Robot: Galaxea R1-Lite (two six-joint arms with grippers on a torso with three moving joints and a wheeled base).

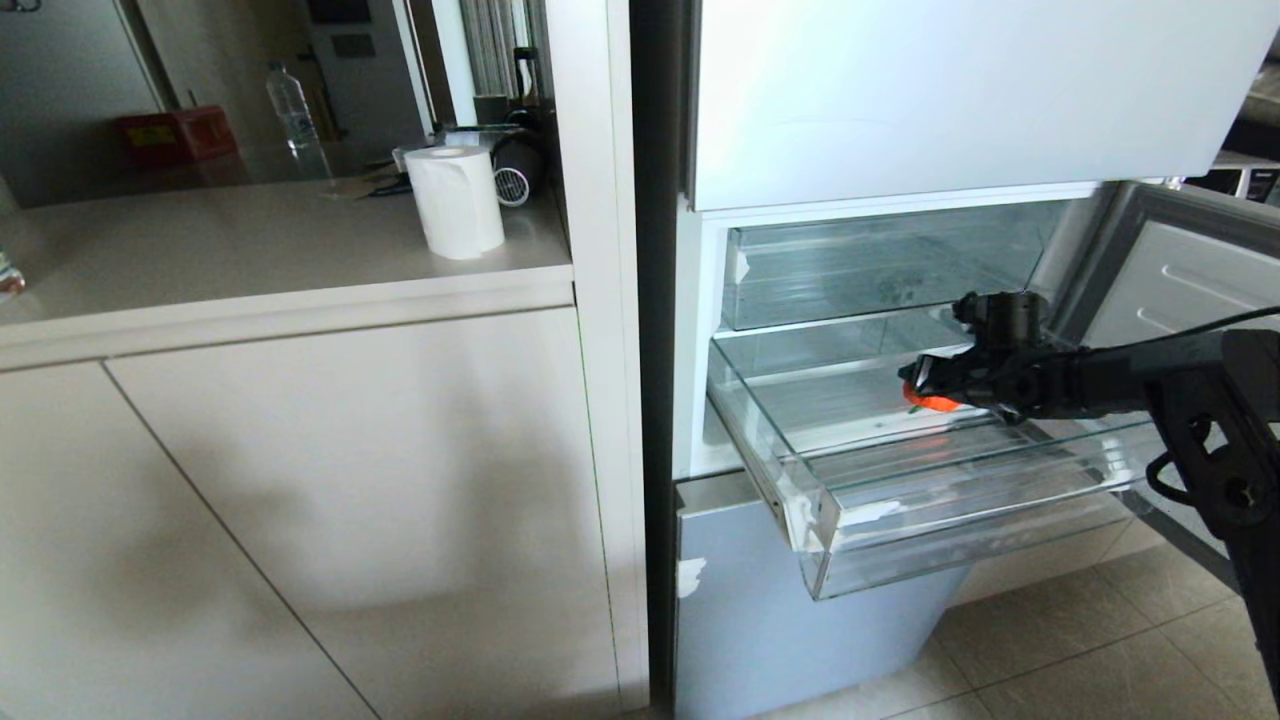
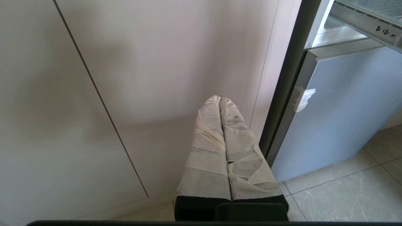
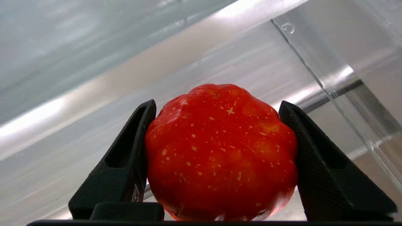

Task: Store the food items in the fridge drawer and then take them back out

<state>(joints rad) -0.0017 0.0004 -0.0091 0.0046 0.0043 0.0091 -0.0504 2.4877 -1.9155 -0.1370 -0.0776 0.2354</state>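
Two right fingers (image 3: 132, 157) clamped on tomato (image 3: 221, 150), inside fridge drawer (image 1: 850, 520).

The head view looks down and forward at the fridge (image 1: 760, 600) and cabinet (image 1: 300, 500). The left wrist view sits low, facing the same cabinet (image 2: 125, 94). The right wrist view is very close — inside the drawer (image 3: 329, 62).

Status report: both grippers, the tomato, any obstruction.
Right gripper shut on tomato, inside open fridge drawer. Left gripper shut, parked low by the cabinet door. Nothing in the way.
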